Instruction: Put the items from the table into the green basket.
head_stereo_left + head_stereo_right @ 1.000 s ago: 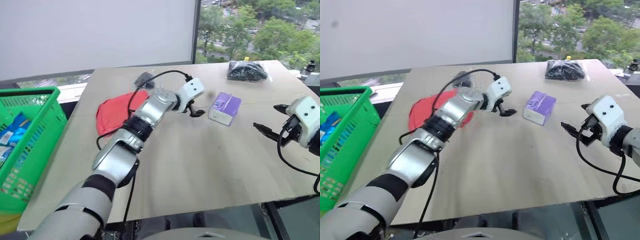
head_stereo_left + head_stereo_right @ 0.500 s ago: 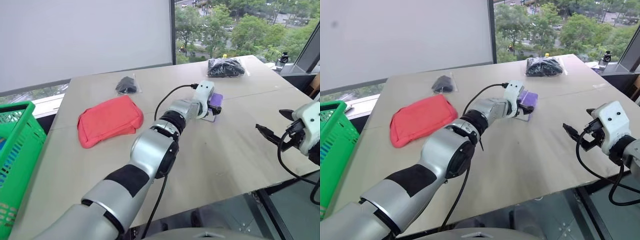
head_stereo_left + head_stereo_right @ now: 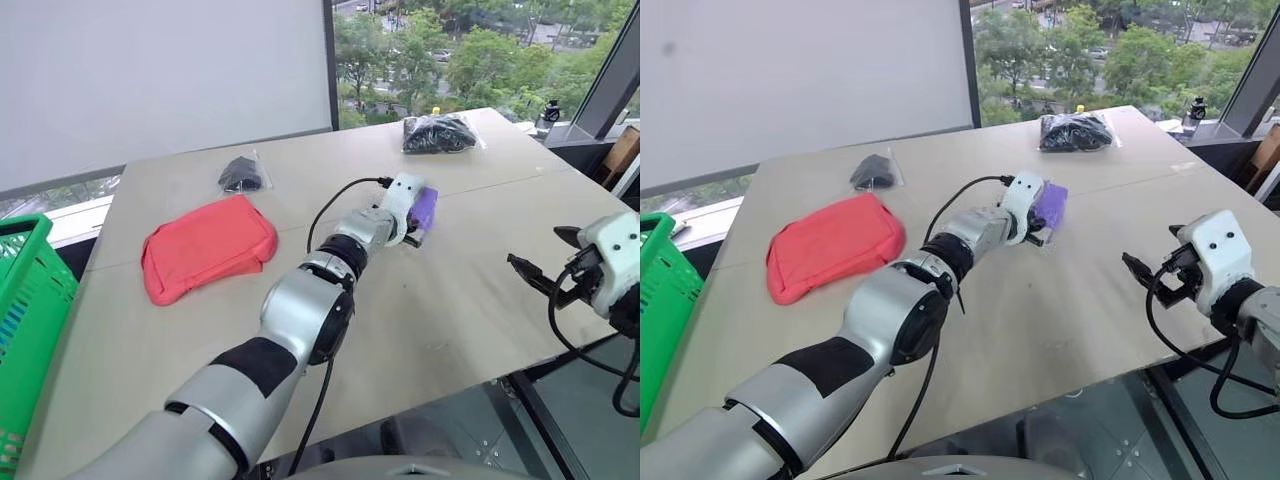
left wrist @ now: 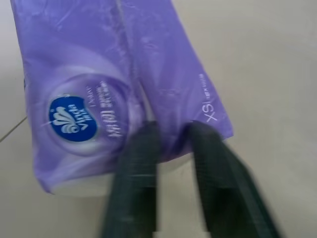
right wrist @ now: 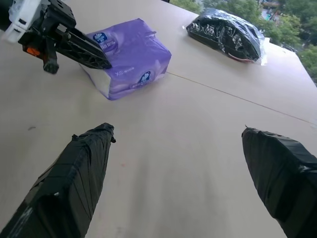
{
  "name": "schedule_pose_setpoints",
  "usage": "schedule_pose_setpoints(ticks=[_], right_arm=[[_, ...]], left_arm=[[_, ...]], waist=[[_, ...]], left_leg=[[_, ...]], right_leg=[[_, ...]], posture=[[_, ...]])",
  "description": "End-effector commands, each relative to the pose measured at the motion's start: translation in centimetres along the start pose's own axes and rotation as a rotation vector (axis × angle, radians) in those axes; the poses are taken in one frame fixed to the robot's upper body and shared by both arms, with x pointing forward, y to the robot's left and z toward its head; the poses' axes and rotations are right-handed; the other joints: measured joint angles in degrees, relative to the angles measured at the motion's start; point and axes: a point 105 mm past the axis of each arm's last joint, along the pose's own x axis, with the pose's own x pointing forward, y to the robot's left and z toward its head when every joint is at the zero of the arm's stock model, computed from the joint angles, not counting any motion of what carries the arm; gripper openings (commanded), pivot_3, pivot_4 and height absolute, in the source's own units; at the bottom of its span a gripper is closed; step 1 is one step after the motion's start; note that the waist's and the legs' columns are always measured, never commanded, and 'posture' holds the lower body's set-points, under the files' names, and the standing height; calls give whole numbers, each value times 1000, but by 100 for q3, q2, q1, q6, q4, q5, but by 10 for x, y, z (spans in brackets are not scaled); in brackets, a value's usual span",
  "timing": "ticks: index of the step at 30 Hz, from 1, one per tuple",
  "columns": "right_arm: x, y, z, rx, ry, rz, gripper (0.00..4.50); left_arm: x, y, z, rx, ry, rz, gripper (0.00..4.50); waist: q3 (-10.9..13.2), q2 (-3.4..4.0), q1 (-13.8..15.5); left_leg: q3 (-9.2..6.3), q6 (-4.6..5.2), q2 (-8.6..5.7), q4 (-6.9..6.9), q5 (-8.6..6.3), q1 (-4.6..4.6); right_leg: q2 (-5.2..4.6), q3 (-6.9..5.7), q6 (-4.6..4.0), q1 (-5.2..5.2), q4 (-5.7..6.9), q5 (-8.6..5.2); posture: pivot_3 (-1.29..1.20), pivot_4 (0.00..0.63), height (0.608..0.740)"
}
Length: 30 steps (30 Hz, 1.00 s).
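Your left gripper point(image 4: 171, 144) sits at the near edge of the purple-white tissue pack point(image 3: 424, 208), fingers drawn together and pinching a fold of its wrapper. The pack rests on the table point(image 3: 440, 310), across the seam, near the middle. Your right gripper point(image 5: 183, 173) hangs over the right part of the table, fingers spread wide, nothing between them, well apart from the pack. You have the red pouch point(image 3: 205, 245) lying flat toward the left side of the table. A small clear bag of black contents point(image 3: 241, 174) lies beyond it, and a larger one point(image 3: 438, 132) sits at the far right, past the seam. The green basket point(image 3: 30, 320) stands off the table's left edge.
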Motion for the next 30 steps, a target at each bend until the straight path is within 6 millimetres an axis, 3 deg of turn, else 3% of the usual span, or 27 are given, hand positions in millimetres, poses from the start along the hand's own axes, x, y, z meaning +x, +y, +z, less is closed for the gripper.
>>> schedule_pose_setpoints(ticks=[1,5,12,15,18,21,23,25,27,29,30], right_arm=[[3,-5,11,-35,-47,-15,4500],[6,-6,13,-34,-55,-11,4500],[12,3,19,-32,-93,28,4500],[11,17,33,-30,-161,121,4500],[12,26,40,-27,-195,187,4500],[14,28,40,-24,-196,209,4500],[16,30,40,-15,-196,224,4500],[18,32,39,-16,-191,242,4500],[20,31,39,-22,-186,246,4500],[20,27,40,-35,-182,241,4500],[20,25,40,-43,-179,237,4500]], left_arm=[[-1,-7,5,16,-32,-81,41],[-12,1,20,-12,-87,-174,41],[-51,29,38,-26,-175,-341,41],[-87,45,34,-25,-216,-348,41],[-127,55,17,-42,-228,-302,41],[-144,54,7,-92,-222,-292,41],[-149,49,3,-183,-216,-339,559],[-139,46,2,-253,-193,-347,1287],[-126,42,3,-281,-156,-349,2210],[-100,42,10,-361,-114,-305,3180],[-88,41,14,-409,-94,-289,3342]], waist=[[0,1,25],[2,2,68],[11,15,130],[15,26,126],[18,29,147],[18,29,359],[17,28,557],[15,26,791],[15,25,942],[15,23,1048],[15,22,1126]], left_leg=[[-3,0,-1,0,0,2],[-5,0,-2,0,0,1],[-6,-1,3,-2,1,4],[-4,-2,13,-5,0,9],[-11,-5,26,-6,1,4],[-30,-10,22,6,3,-1],[-35,-8,13,10,2,-4],[-42,-7,-2,11,2,-3],[-49,-8,-10,12,3,-5],[-66,-32,-19,14,17,-15],[-68,-32,-21,16,17,-17]], right_leg=[[0,-2,1,3,-1,-1],[0,-4,-1,4,-2,0],[0,-1,-1,3,1,0],[-17,9,-2,3,3,1],[-18,5,-5,-4,7,2],[-23,0,-6,-25,7,3],[-36,-7,-5,-30,8,4],[-47,-14,-4,-30,8,4],[-50,-20,-3,-29,5,5],[-50,-27,-3,-30,-1,5],[-49,-28,-4,-29,-2,5]], posture=[[-235,0,740],[-209,0,740],[-166,0,740],[-145,0,740],[-106,0,740],[-63,0,740],[-41,0,740],[-32,0,740],[-37,0,740],[-49,0,740],[-49,0,740]])
